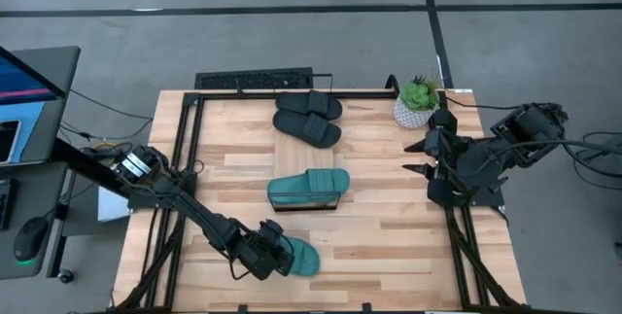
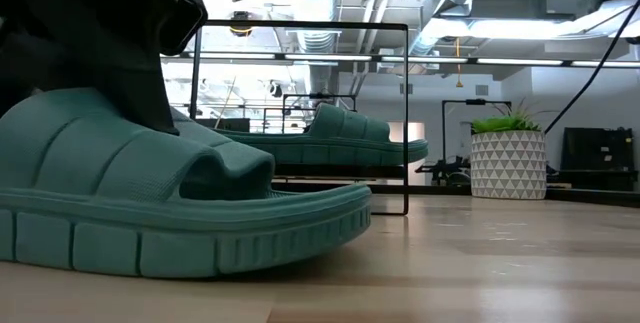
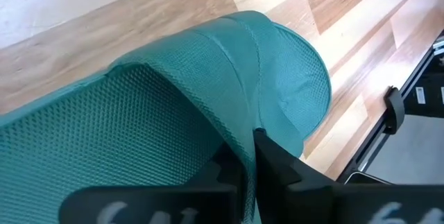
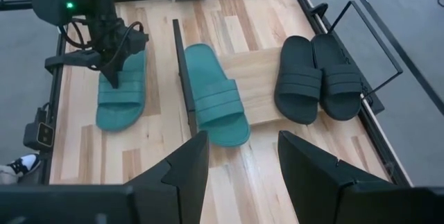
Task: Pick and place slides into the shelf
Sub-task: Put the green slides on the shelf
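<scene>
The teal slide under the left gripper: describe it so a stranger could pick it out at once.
Start at the wooden table and go to its near left corner, away from the potted plant. There a teal slide lies flat on the bare boards, with the left gripper shut on its strap. The other teal slide sits on the shelf mid-table, and the black pair lies at the far edge.

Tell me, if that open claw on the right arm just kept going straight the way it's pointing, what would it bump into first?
Probably the teal slide lying on the shelf mid-table. The right gripper stands open, and that slide lies straight ahead between its fingers in its own wrist view. The black slides sit off to one side. Depth is hard to judge.
</scene>
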Controlling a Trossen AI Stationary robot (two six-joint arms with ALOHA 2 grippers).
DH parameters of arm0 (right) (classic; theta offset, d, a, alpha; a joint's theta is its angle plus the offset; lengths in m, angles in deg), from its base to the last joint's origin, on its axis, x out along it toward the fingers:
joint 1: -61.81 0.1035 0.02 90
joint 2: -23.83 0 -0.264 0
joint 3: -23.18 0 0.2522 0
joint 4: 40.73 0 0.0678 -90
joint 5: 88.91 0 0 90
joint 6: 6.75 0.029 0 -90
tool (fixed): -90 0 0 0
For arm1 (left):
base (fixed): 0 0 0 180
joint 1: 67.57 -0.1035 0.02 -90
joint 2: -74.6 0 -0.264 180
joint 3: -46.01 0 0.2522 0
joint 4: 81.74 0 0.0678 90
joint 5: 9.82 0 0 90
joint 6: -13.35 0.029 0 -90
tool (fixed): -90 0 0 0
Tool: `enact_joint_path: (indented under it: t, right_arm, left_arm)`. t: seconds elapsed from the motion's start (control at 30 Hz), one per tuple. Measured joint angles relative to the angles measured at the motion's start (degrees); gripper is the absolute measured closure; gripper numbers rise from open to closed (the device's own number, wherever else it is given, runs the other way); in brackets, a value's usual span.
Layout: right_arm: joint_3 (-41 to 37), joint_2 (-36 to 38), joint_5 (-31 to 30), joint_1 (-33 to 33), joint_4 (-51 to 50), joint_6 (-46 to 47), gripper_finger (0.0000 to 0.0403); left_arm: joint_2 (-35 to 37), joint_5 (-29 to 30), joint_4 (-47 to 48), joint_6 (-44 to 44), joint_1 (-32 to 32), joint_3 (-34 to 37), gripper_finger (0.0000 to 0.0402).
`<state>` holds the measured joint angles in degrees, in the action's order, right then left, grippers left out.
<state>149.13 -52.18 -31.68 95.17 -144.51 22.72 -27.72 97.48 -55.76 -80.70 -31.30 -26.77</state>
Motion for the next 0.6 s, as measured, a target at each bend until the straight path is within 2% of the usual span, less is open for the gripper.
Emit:
enact_joint_path:
  t: [0.27, 0.47, 0.6]
  right_arm:
    - [0.00, 0.00, 0.00, 0.00, 0.00, -0.18, 0.0236]
    - [0.00, 0.00, 0.02, 0.00, 0.00, -1.09, 0.0236]
    - [0.00, 0.00, 0.02, 0.00, 0.00, -1.57, 0.0236]
  left_arm:
    - [1.75, -0.43, 0.71, -0.43, 0.51, -0.31, 0.0400]
    - [6.25, -0.33, 2.92, -3.11, 2.05, -0.39, 0.0401]
    - [9.45, 1.75, 4.08, -6.44, 3.71, -0.42, 0.0401]
